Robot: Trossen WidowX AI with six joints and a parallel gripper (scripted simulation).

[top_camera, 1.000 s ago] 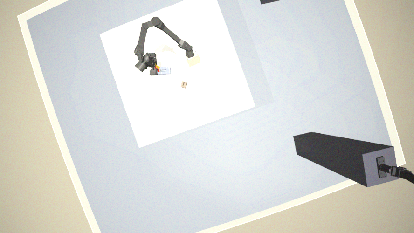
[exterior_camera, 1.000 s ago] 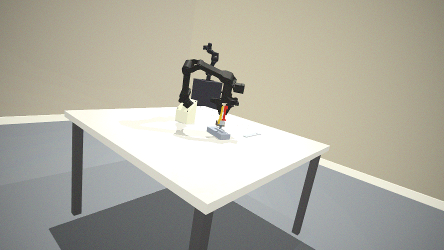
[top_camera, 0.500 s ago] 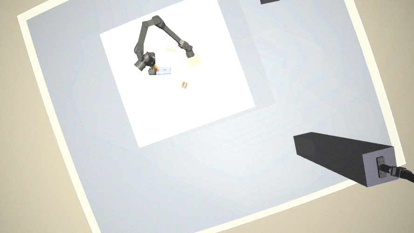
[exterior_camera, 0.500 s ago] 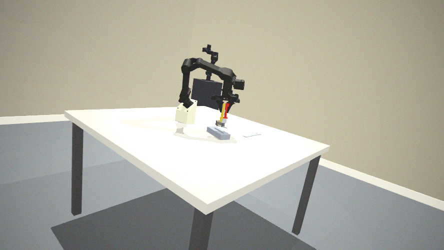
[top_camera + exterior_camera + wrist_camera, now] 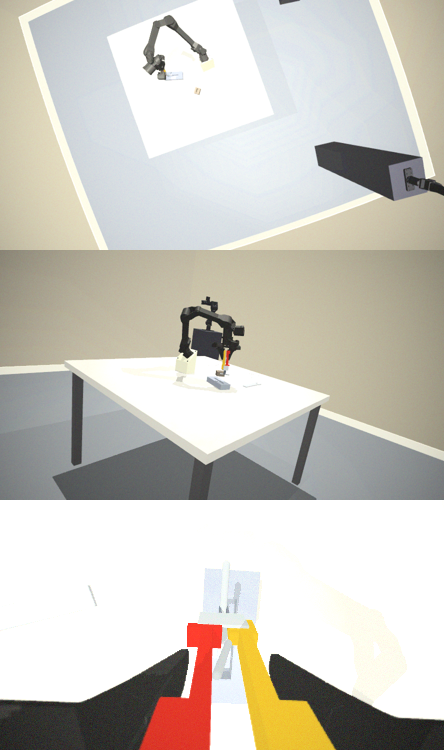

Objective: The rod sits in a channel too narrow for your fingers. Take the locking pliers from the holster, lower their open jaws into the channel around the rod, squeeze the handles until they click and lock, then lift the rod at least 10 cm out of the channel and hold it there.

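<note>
Wrist view: the black fingers (image 5: 231,354) stand about halfway open, closed on the red and yellow handles of the upright pliers (image 5: 164,71) (image 5: 228,358) (image 5: 201,667). Below, the pale rod (image 5: 225,585) sits across the pliers' jaws, above the grey channel block (image 5: 177,77) (image 5: 214,382) (image 5: 214,600), out of its slot. Apart on the counter (image 5: 201,124) (image 5: 186,405) (image 5: 75,550) stands a small brown box (image 5: 199,90) (image 5: 218,374); its contents are unclear.

A pale rod (image 5: 227,374) (image 5: 225,586) sits between the upright red-and-yellow pliers' (image 5: 164,71) (image 5: 227,359) (image 5: 203,672) jaws, clear of the blue-grey channel block (image 5: 178,78) (image 5: 213,382) (image 5: 212,590).
</note>
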